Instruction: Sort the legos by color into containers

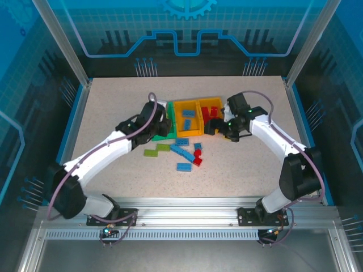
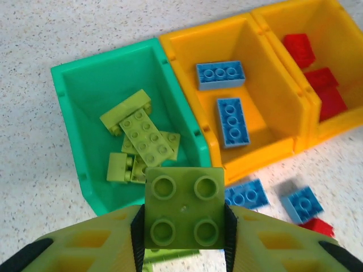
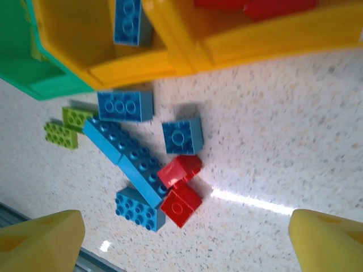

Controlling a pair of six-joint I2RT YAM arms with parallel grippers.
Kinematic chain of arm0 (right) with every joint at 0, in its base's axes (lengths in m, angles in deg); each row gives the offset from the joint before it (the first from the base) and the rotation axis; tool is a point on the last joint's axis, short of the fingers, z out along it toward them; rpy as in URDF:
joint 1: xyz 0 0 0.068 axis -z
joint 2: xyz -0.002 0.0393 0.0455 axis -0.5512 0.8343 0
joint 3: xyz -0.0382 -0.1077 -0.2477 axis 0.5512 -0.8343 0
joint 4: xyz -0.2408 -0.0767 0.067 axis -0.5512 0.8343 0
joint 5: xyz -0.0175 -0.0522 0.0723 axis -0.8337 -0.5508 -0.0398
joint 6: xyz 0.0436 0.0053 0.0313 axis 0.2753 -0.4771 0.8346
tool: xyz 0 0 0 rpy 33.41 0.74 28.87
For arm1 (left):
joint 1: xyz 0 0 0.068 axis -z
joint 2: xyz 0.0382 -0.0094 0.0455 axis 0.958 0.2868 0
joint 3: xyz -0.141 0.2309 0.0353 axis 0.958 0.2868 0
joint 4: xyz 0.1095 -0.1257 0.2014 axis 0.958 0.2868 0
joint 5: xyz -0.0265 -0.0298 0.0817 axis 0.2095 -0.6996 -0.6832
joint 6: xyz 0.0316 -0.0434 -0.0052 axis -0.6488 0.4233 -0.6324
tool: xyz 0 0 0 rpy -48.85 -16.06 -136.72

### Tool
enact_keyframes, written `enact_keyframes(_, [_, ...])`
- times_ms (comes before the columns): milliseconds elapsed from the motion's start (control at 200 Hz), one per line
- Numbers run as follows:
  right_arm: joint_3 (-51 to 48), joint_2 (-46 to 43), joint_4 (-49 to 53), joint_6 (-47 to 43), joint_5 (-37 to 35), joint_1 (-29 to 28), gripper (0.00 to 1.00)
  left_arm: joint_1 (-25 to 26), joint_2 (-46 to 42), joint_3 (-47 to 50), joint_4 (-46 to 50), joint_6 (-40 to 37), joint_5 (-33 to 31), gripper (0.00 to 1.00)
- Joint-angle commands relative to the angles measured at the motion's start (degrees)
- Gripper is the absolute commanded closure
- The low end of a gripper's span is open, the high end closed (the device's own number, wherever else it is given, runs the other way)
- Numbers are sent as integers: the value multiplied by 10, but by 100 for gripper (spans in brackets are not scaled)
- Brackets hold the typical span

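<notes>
Lime green square plastic lego (image 2: 183, 207) is pinched in your left end effector (image 2: 182, 228), just above the green plastic bin (image 2: 68, 105); right end effector (image 3: 182, 241) is open.

In the overhead view the left arm (image 1: 113, 144) hides most of the green bin (image 1: 164, 136); in the right wrist view the top edge cuts the red bricks (image 3: 255, 4)

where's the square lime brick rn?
Left wrist view, bottom centre: the square lime brick is clamped in the left gripper, at the near end of the green bin, left of the orange ones.
</notes>
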Motion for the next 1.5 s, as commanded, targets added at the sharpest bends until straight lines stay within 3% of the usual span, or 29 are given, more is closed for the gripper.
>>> enact_keyframes(0, [-37,-11,-17,34,-25,-21,10,-26,54,-31,29,2,47,59])
enact_keyframes(220, [-34,24,-12,40,-76,-92,15,-74,137,-87,36,46,106,60])
enact_keyframes(505, [-27,73,-22,-71,-137,-164,24,-86,176,-126,43,90,130,56])
enact_keyframes(590, [-29,80,-25,-104,-147,-171,25,-86,178,-128,54,102,134,43])
enact_keyframes(825, [-1,109,-13,-197,-166,-201,30,-86,126,-91,38,132,150,22])
enact_keyframes(985, [33,149,16,-252,-200,-228,31,-86,79,-62,37,148,151,2])
enact_keyframes(1496, [42,184,48,-316,-188,-235,34,-92,-45,59,43,176,140,1])
